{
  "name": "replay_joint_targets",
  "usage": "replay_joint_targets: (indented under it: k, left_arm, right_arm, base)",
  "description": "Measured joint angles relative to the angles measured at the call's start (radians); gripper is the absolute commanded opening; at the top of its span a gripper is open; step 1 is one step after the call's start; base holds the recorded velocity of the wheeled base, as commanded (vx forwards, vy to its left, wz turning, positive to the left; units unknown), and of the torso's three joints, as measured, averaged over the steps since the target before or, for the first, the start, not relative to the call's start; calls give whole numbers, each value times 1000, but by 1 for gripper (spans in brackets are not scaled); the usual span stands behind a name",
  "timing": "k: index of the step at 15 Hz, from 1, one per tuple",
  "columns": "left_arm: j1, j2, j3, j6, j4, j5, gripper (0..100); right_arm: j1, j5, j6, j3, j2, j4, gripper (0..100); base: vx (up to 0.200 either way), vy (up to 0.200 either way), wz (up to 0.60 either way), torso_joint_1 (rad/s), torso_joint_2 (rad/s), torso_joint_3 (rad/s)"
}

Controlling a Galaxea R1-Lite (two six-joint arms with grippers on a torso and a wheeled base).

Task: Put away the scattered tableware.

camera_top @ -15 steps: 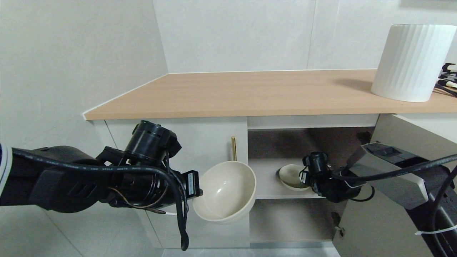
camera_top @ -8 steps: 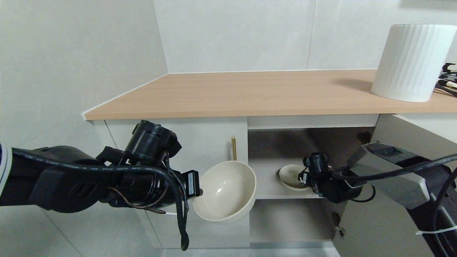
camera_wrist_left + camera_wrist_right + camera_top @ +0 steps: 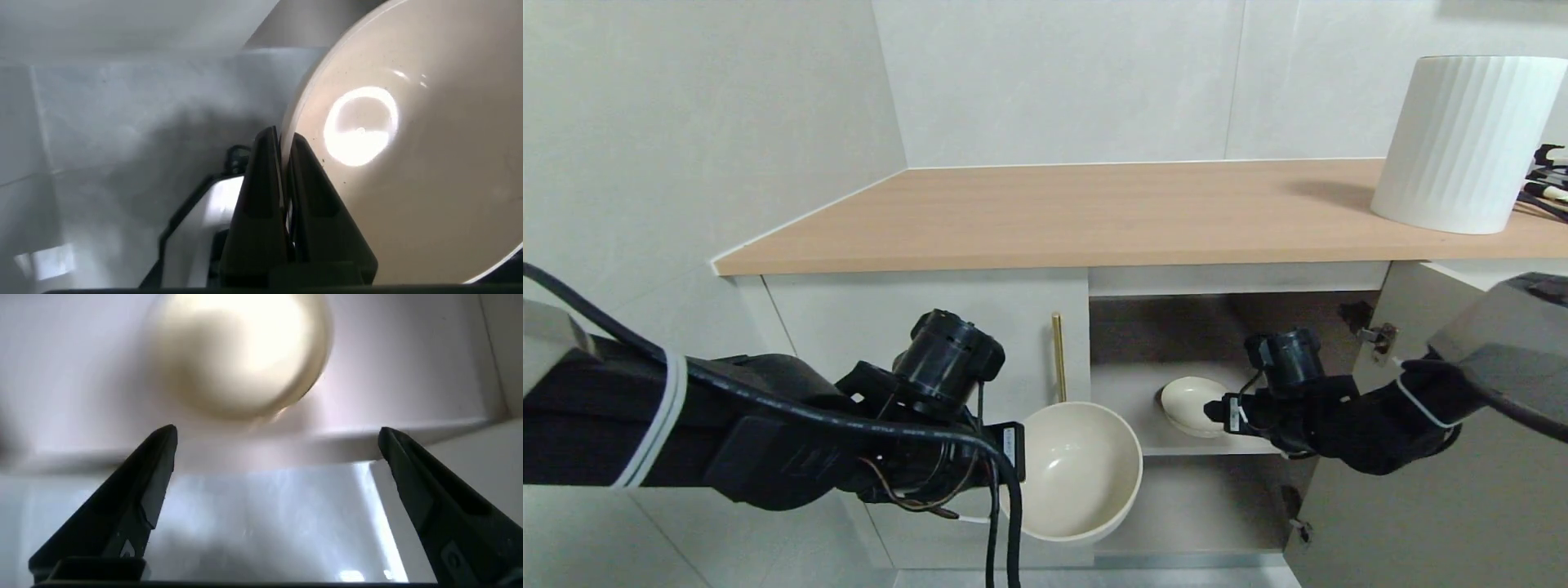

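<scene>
Gripping the rim of a large cream bowl (image 3: 1080, 474), the left gripper (image 3: 1015, 445) sits nearest, low and left of the open cabinet; in the left wrist view its 2 dark fingers (image 3: 263, 196) are pinched tight on the bowl's (image 3: 409, 147) edge, one inside and one outside. The bowl hangs tilted, its hollow facing up and toward the viewer, in front of the closed left door (image 3: 931, 302) and just below that door's brass handle (image 3: 1058, 353). Farther in and to the right, the right gripper (image 3: 1218, 411) is at the mouth of the open compartment, level with the upper shelf (image 3: 1123, 390) — its fingers (image 3: 155, 482) are spread wide with nothing between them. Just beyond them a small cream dish (image 3: 1188, 404) rests on that shelf, apart from the fingers; the right wrist view shows it (image 3: 241, 351) past the shelf's front edge. The right door (image 3: 1372, 506) stands swung open. Above, the wooden countertop (image 3: 1094, 212) carries 1 white ribbed container (image 3: 1462, 139) at its far right, with some dark items (image 3: 1547, 175) just beside it — too small to tell what they are.
</scene>
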Motion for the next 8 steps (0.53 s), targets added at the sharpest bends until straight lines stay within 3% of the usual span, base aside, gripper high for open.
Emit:
replay_joint_targets:
  k: [5, 8]
  left_arm:
    - [-51, 94, -18, 3, 1, 77, 0]
    - [-79, 109, -21, 2, 27, 90, 0]
  right_arm:
    - [146, 45, -49, 86, -282, 214, 100]
    - [249, 113, -43, 96, -371, 319, 100]
  base:
    - [0, 0, 0, 0, 0, 0]
    - [0, 0, 0, 0, 0, 0]
